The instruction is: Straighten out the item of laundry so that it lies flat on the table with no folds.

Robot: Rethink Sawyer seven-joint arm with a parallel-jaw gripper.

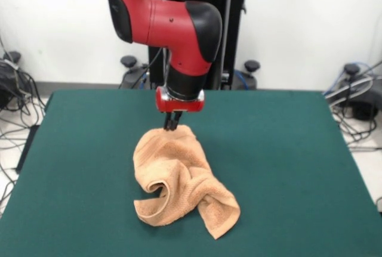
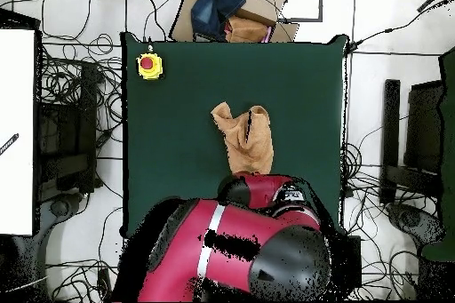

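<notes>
Towel: the peach-orange terry towel (image 1: pixel 182 179) lies crumpled near the middle of the table, bunched into a long heap with several folds.
Towel shape, front view: the far end rises to a rounded hump under the gripper; the near end splits into two lobes, one curled over on itself at the picture's left, the other a hemmed corner pointing toward the camera at the right.
Towel shape, overhead view: the towel (image 2: pixel 244 139) shows as a narrow, forked strip, two tips toward the picture's top and the body running down to the arm.
Table: the dark green tabletop (image 1: pixel 286 167) is much larger than the towel and bare cloth surrounds the heap on all sides.
Gripper: the gripper (image 1: pixel 171 122) hangs straight down from the red and black arm (image 1: pixel 179 24), its two dark fingers pressed close together at the towel's far edge, their tips touching the top of the hump.
Grasp: whether any cloth is pinched between the tips I cannot tell.
Arm, overhead view: the arm (image 2: pixel 258 246) covers the table's lower edge and hides the gripper.
Button: a yellow box with a red button (image 2: pixel 149 65) sits on the table's corner, well apart from the towel.
Surroundings: cables (image 1: pixel 15 99) lie on the floor beside the table.
</notes>
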